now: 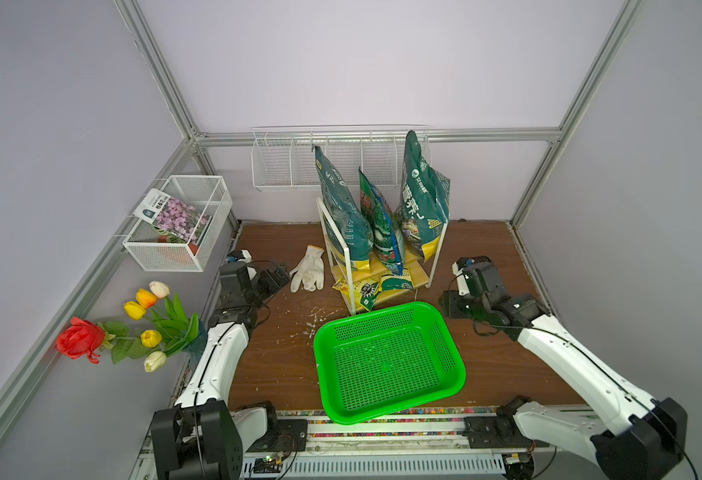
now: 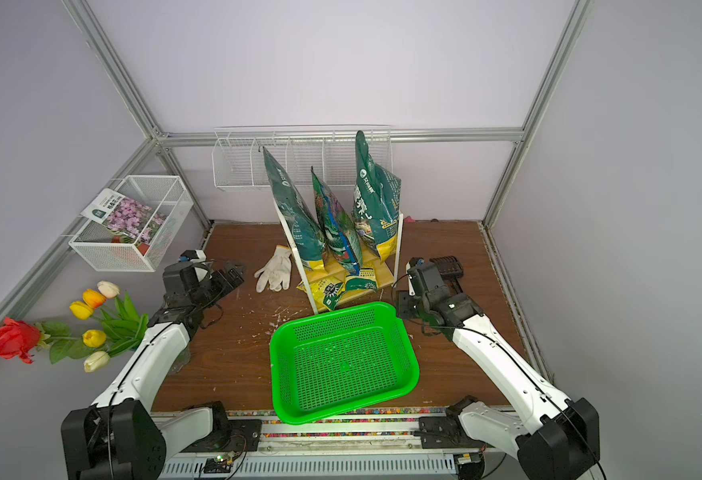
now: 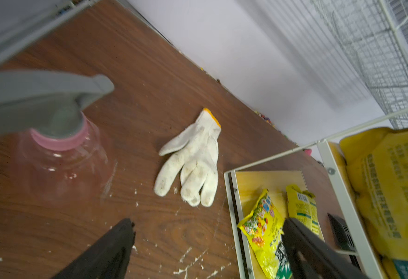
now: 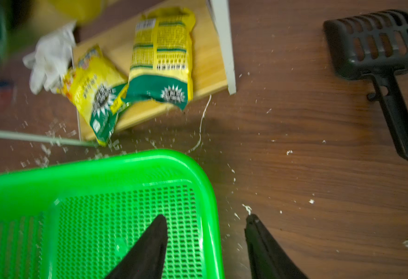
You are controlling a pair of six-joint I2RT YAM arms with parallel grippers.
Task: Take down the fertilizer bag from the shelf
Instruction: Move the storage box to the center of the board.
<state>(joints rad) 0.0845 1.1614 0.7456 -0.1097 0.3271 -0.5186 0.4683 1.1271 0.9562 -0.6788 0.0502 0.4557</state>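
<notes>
Fertilizer bags (image 1: 382,224) not in hand. R gripper (image 4: 205,217): jaws partway apart, empty, straddling corner rim of green basket (image 4: 101,164); contact w/ rim unclear. L gripper (image 3: 207,222): jaws spread full, empty, near glove (image 3: 193,159). Beyond: 3 tall green bags stand leaning on upper board of shelf (image 4: 224,48); rightmost sits closest to R gripper. 2 small packets (image 4: 162,60) lie on lower board. Est: soft slick film, loose fill, bottom-heavy, slumps. Pinch flat top seal; neighbours may topple.
</notes>
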